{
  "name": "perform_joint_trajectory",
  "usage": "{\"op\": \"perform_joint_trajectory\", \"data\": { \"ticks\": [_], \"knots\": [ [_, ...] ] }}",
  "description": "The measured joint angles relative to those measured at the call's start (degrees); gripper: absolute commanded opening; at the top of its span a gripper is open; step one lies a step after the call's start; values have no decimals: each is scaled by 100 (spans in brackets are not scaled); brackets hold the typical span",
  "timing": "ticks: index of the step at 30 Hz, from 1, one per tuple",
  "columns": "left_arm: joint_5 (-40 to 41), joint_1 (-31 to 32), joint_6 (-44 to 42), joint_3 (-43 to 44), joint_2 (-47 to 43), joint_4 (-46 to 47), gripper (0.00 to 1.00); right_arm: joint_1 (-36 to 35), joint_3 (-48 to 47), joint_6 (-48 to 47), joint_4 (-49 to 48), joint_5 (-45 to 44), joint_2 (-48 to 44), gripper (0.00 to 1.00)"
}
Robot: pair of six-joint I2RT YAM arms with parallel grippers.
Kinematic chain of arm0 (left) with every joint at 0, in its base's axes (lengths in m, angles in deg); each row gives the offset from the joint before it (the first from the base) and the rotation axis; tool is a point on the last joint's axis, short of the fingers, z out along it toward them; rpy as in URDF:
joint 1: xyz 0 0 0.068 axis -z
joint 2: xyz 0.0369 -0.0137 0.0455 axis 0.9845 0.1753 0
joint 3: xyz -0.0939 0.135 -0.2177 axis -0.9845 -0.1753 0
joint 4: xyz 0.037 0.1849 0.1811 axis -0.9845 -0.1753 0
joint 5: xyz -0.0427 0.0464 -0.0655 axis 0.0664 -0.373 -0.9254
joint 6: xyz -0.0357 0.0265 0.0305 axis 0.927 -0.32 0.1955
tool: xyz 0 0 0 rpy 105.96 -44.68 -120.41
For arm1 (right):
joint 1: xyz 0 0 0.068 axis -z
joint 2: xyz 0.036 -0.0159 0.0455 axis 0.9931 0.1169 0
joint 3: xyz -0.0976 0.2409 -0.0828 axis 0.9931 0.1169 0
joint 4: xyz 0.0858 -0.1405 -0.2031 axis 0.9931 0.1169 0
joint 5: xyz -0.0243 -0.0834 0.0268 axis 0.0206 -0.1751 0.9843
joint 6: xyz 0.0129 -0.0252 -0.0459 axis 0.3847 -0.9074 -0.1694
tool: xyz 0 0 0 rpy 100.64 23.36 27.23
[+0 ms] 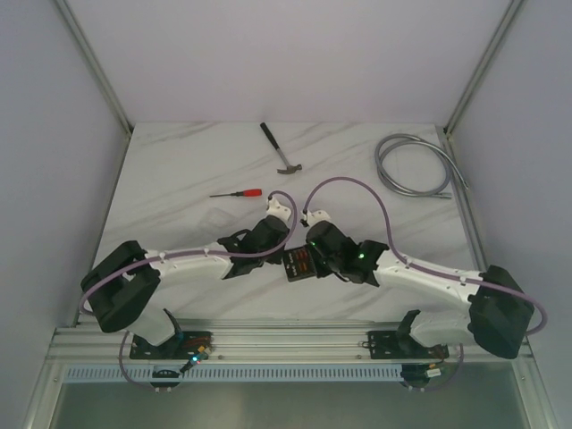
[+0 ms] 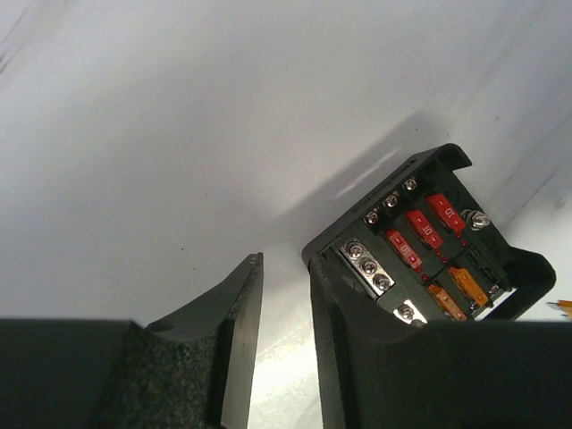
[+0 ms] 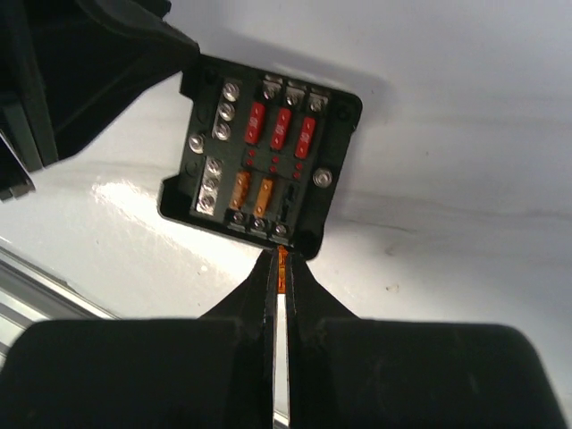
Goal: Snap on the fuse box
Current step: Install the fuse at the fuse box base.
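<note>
Right wrist view: the fuse box [image 3: 259,170] is seen lying face-up and uncovered on the table [image 3: 447,179]. An orange fuse [image 3: 282,271] is pinched by the right gripper [image 3: 282,257] at the box's near edge. The left gripper [image 2: 286,268] is held spread just beside the box.

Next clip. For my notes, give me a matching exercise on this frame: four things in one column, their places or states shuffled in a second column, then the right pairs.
Things
1. red-handled screwdriver
2. coiled grey metal hose
3. small black square plastic fuse box
4. tiny orange fuse

Places
A. pinched in the right gripper
B. far right of the white marbled table
C. near the middle of the table, its top open and its fuses showing
D. left of centre, about halfway back on the table

Pairs: 1-D, 2-B, 3-C, 4-A
</note>
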Motion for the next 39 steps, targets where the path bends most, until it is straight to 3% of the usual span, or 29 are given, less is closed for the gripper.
{"op": "perform_joint_trajectory", "data": {
  "ticks": [10, 19, 39],
  "knots": [
    [0, -76, 352, -166, -774, -63, 61, -282, -501, 463, -55, -671, 619, 0],
    [7, -660, 916, -713, -1609, -63, 82, -376, -514, 831, -2, -1049, 922, 0],
    [7, -970, 1405, -970, -1888, -85, 92, -446, -579, 1012, 9, -1270, 1222, 0]
  ]
}}
